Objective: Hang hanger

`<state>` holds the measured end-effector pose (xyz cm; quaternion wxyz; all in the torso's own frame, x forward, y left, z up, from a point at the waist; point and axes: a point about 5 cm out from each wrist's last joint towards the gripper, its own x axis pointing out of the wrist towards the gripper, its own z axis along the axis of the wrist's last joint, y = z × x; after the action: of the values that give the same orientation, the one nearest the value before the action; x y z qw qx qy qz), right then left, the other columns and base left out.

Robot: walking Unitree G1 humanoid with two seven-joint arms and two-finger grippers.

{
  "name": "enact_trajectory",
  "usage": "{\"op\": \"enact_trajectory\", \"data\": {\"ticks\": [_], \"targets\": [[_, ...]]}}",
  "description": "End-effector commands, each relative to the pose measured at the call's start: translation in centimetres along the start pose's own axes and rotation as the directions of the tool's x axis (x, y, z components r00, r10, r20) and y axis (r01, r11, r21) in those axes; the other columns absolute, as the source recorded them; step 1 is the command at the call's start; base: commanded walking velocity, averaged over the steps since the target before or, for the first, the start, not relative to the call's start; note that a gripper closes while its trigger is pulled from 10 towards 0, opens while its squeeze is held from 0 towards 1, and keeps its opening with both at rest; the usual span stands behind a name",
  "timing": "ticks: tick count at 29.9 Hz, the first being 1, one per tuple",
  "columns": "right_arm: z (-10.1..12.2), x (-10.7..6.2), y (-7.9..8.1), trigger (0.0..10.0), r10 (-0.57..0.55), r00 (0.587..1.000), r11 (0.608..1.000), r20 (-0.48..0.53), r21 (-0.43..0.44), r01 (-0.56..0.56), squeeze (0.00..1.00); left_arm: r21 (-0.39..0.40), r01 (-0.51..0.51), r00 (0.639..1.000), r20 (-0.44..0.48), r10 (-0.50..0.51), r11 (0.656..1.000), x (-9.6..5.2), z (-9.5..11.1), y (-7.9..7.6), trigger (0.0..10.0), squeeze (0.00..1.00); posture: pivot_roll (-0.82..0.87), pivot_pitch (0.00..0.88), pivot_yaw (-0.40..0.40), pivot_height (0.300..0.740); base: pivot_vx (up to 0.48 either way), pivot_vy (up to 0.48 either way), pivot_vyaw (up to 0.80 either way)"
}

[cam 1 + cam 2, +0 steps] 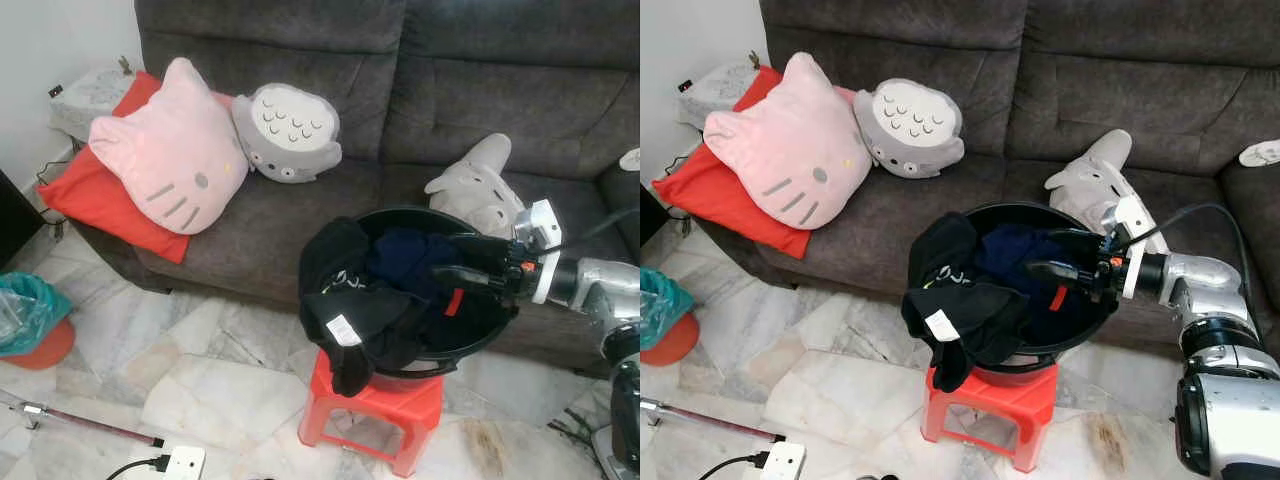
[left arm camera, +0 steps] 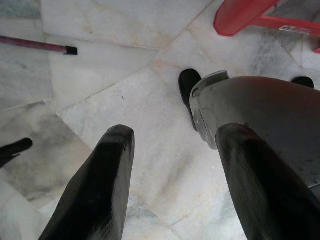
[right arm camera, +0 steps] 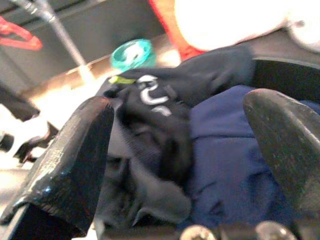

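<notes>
Right wrist view: the right gripper (image 3: 180,165) is seen with its fingers (image 3: 70,165) spread apart over dark clothes.
Basin (image 1: 985,215): black, set on a red stool (image 1: 990,405); a black garment (image 1: 955,300) is draped over its rim and a navy garment (image 1: 1015,250) lies inside.
Hanger (image 3: 20,37): red, blurred, seen far behind the basin.
Left gripper (image 2: 175,190): fingers parted, held above the marble floor (image 2: 125,100).
Sofa (image 1: 400,80): grey, behind the basin, with plush cushions.
</notes>
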<state>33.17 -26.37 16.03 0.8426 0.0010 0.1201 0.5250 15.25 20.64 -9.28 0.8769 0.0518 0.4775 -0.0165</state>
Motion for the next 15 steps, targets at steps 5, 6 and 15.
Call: {"op": "enact_trajectory", "data": {"ticks": [5,6,15], "targets": [[-1.5,-0.5,0.7,10.0,0.084,0.989,0.996,-0.125,0.026,-0.081,0.0,0.006,0.0,0.999,-0.035,0.0,1.0,-0.2,-0.9,0.1,10.0,0.0,-0.07,0.089,0.022,0.74,0.0,0.0,0.0],[-1.5,-0.5,0.7,10.0,0.084,0.989,0.996,-0.125,0.026,-0.081,0.0,0.006,0.0,0.999,-0.035,0.0,1.0,-0.2,-0.9,0.1,10.0,0.0,-0.07,0.089,0.022,0.74,0.0,0.0,0.0],[-2.0,1.0,1.0,10.0,0.119,0.978,0.993,-0.17,-0.001,-0.121,0.0,0.005,0.0,0.999,-0.033,0.0,1.0,-0.2,-0.9,0.1,10.0,0.0,-0.07,0.094,0.022,0.74,0.0,0.0,0.0]]}}
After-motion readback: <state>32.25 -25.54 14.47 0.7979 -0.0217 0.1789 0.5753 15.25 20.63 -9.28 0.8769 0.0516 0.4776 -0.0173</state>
